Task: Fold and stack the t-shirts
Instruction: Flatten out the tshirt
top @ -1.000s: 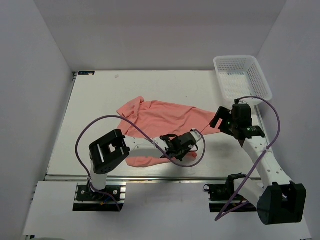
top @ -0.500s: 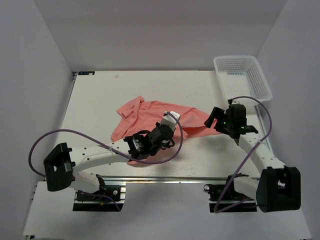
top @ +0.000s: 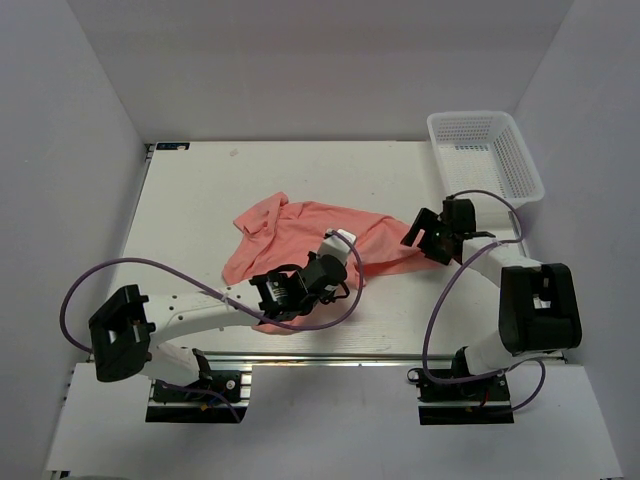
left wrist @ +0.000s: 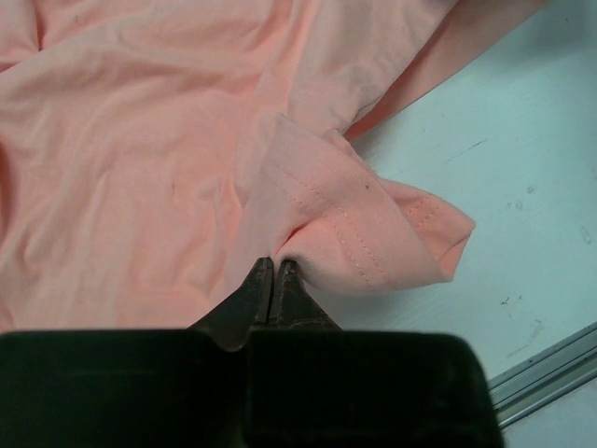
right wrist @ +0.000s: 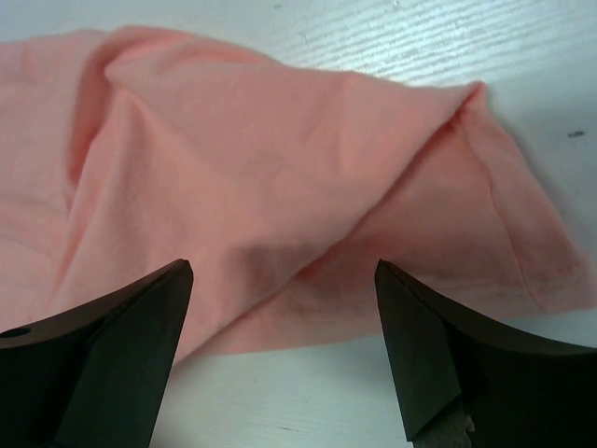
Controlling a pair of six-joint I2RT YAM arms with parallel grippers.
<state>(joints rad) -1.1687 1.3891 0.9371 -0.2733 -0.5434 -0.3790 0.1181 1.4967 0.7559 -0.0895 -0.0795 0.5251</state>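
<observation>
One salmon-pink t-shirt (top: 300,228) lies crumpled on the white table, left of centre. My left gripper (top: 298,283) points down at its near edge. In the left wrist view the left gripper (left wrist: 273,261) is shut on a fold of the shirt (left wrist: 140,140), beside a folded-over stitched hem (left wrist: 373,233). My right gripper (top: 418,236) is open at the shirt's right end. In the right wrist view the right gripper (right wrist: 283,271) has its jaws wide apart just above the shirt's (right wrist: 261,149) edge and holds nothing.
A white mesh basket (top: 487,115) stands at the far right corner of the table. The table's metal front rail (top: 330,355) runs close to the left gripper and shows in the left wrist view (left wrist: 550,369). Purple cables loop around both arms.
My left arm has swung its elbow out to the left and its gripper has moved left and away from the front edge, dragging shirt cloth. My right gripper has moved left onto the shirt's right end.
</observation>
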